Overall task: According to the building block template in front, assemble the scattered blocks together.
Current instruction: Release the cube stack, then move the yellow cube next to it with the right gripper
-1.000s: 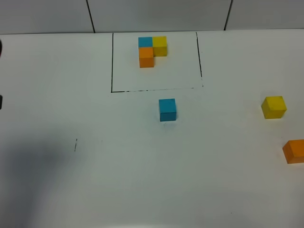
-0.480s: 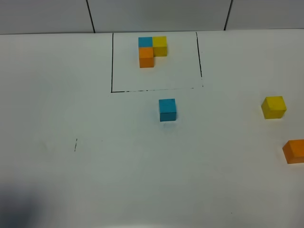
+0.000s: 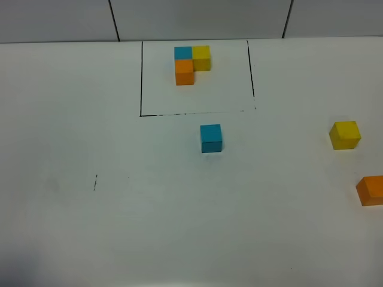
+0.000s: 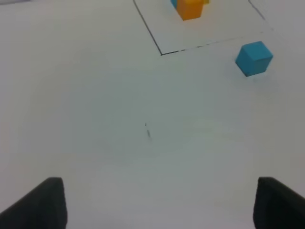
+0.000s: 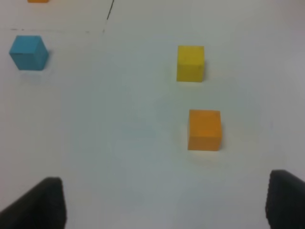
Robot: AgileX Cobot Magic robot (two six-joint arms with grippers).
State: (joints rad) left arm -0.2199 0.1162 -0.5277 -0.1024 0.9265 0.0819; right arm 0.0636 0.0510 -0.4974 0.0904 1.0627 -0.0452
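A: Right, layout?
B: White table (image 3: 90, 239). The building block template (image 3: 224, 84) sits at the far edge: a black frame with a tight L inside, blue, yellow and orange touching.
A: Pincers?
B: The left gripper (image 4: 162, 202) has its jaws wide apart, gripping nothing, only bare table between them. The right gripper (image 5: 164, 205) is likewise spread and empty.
A: Loose ones?
B: The blue cube (image 3: 210, 138) is just outside the frame's near line. The yellow cube (image 3: 344, 134) and orange cube (image 3: 371, 190) are far right, near each other, not touching.
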